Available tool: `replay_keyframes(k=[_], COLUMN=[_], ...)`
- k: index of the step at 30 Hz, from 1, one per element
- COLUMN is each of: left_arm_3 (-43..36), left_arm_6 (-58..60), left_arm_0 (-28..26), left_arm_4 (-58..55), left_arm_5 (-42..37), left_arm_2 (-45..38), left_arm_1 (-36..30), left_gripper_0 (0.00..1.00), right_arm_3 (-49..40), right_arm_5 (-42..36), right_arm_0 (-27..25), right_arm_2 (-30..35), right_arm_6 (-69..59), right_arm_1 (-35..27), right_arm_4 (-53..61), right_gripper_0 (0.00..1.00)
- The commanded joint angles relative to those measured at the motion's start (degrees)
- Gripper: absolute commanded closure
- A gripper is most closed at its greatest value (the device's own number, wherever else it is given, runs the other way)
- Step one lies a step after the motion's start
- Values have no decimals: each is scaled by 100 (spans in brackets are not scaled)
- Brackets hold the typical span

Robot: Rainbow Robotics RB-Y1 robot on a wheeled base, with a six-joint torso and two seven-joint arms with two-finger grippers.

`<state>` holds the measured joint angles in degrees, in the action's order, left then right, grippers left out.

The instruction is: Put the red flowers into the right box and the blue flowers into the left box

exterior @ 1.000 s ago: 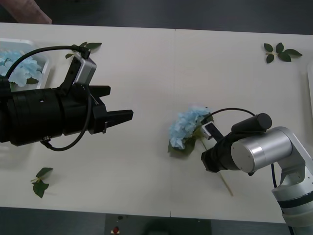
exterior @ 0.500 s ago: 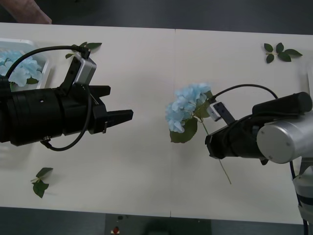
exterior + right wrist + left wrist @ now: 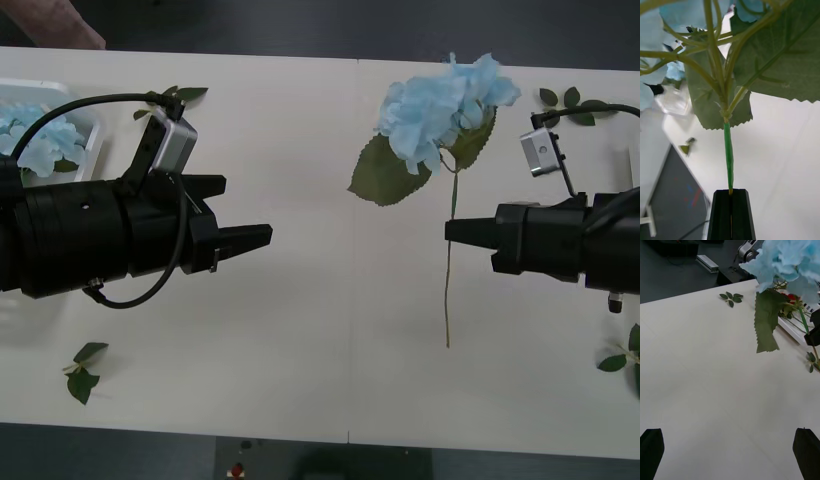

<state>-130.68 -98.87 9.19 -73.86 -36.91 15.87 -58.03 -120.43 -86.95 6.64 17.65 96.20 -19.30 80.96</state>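
Front view, right pincer [image 3: 450,231]: clenching the stem of a blue flower [image 3: 445,95], lifting it above the tabletop [image 3: 300,330] near the right edge.
Right wrist view: black fingers [image 3: 720,213] closing on the green stem.
Left pincer [image 3: 262,237]: released, hovering near the left edge.
Left box [image 3: 88,128]: sitting at the far left corner, holding blue flowers [image 3: 35,135].

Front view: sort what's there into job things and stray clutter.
Job things:
- blue flower, stem pinched in the right gripper
- blue flowers already in the left box
- left gripper, fingers open, waiting over the table

Clutter:
- leaf sprigs: far right, near left, far left
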Motion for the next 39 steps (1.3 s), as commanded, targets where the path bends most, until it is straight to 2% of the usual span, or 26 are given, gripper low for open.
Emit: replay_keyframes(k=[1, 7, 14, 18, 22, 27, 39], left_arm_3=[-71, -71, -10, -1, 16, -10, -19], left_arm_6=[-150, -150, -115, -36, 307, 949, 2065], left_arm_0=[-66, -66, -154, -119, -84, 101, 830], left_arm_4=[-6, -6, -120, -1060, -2133, -2511, -2388], left_arm_5=[52, 52, 79, -88, -747, -1117, -756], left_arm_2=[-93, -93, -5, -322, -893, -1086, 100], left_arm_1=[64, 64, 275, 231, 222, 222, 636], left_gripper_0=[0, 0, 0, 0, 0, 0, 0], right_arm_3=[618, 1400, 1743, 1743, 1743, 1743, 1743], right_arm_5=[-32, 3, 143, 231, 258, 258, 258], right_arm_0=[584, 1402, 2105, 2412, 2544, 2553, 2553], right_arm_2=[-95, -324, -605, -719, -763, -798, -798], right_arm_6=[-330, -444, -427, -435, -356, -312, -312], right_arm_1=[-92, -57, -4, 5, 5, 5, 5], right_arm_4=[1071, 1994, 2152, 2143, 2143, 2161, 2161], right_gripper_0=[100, 100, 100, 100, 100, 100, 100])
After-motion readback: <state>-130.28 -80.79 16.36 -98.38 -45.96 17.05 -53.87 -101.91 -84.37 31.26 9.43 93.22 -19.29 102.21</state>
